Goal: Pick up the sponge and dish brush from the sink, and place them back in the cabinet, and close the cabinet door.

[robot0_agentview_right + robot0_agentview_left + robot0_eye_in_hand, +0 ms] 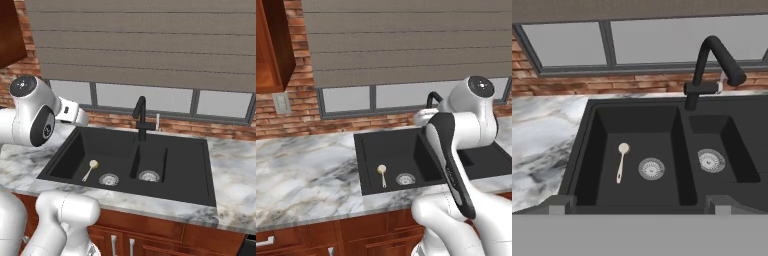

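Note:
The black double-basin sink point(387, 149) point(186, 167) point(637, 129) is set in the marble counter. The cream dish brush point(382, 175) point(90, 170) point(621, 161) lies on the floor of the left basin, head toward the window, just left of the round silver drain point(651, 168). My gripper point(640, 205) hovers well above the front edge of the sink, open wide, with nothing between its fingertips point(562, 204). The reddish-brown cabinet point(270, 55) hangs on the wall at upper left, open, with its wooden shelf showing. The sponge and the cabinet door are out of view.
A black curved faucet point(712, 65) point(141, 117) rises behind the divider between the basins. Marble counter point(301, 170) stretches left of the sink. A grey blind point(406, 40) covers the window above. My own arm point(451, 165) stands in front of the right basin.

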Robot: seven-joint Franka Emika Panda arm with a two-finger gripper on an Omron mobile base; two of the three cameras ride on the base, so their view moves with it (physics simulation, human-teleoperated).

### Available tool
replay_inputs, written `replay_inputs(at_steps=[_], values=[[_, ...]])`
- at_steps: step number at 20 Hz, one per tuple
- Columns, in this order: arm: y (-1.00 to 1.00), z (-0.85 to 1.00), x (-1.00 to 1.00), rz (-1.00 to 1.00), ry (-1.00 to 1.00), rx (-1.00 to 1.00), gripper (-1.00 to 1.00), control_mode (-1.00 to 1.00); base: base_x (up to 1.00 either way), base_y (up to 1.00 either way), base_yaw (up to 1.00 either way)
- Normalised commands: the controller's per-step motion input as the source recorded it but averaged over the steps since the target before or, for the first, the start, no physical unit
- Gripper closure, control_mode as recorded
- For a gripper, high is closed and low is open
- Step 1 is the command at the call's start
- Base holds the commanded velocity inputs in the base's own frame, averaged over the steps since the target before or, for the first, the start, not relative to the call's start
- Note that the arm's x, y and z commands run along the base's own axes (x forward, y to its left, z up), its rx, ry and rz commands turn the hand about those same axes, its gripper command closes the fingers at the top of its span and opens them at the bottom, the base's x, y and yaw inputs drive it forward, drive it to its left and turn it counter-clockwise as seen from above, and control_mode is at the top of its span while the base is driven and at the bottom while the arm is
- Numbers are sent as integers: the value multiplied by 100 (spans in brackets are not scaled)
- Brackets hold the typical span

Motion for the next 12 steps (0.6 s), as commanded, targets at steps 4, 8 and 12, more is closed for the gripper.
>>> replay_inputs(at_steps=[4, 8, 12], values=[[4, -22, 16, 0, 6, 0, -100, -100, 0, 0, 0], [2, -25, 16, 0, 4, 0, -100, -100, 0, 0, 0], [0, -19, 18, 0, 4, 0, -100, -100, 0, 0, 0]])
